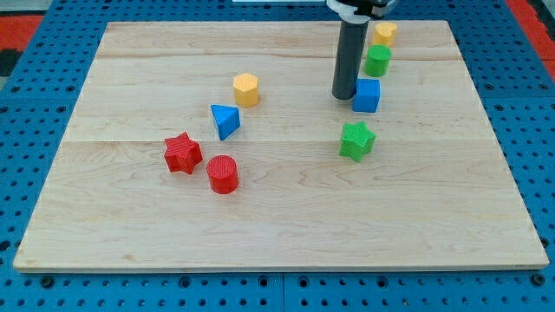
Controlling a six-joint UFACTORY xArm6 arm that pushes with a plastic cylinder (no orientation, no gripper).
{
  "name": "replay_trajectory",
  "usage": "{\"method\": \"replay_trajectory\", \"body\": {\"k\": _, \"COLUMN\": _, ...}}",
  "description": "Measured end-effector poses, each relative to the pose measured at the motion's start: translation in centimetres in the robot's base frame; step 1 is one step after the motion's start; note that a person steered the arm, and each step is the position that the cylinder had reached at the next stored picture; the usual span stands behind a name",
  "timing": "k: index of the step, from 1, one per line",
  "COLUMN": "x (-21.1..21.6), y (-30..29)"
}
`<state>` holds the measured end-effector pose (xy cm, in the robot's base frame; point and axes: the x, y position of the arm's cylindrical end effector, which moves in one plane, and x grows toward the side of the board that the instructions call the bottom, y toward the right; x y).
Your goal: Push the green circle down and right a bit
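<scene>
The green circle (377, 61) is a short green cylinder near the view's top right, just above the blue cube (367, 95) and below a yellow block (385, 34). My tip (343, 96) is the lower end of the dark rod. It rests on the board just left of the blue cube, and below and left of the green circle. The rod's shaft stands close to the green circle's left side. A green star (356, 140) lies below the tip.
A yellow hexagon (246, 89), a blue triangle (225, 120), a red star (183, 153) and a red cylinder (223, 173) lie at the view's centre left. The wooden board (286, 217) sits on a blue perforated table.
</scene>
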<state>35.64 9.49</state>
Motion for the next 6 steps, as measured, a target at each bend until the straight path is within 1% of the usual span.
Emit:
{"method": "replay_trajectory", "body": {"k": 1, "x": 0.0, "y": 1.1}}
{"method": "replay_trajectory", "body": {"k": 2, "x": -1.2, "y": -1.0}}
{"method": "replay_trajectory", "body": {"k": 3, "x": -5.6, "y": -1.4}}
{"method": "replay_trajectory", "body": {"k": 4, "x": -8.9, "y": -0.7}}
{"method": "replay_trajectory", "body": {"k": 6, "x": -9.1, "y": 4.5}}
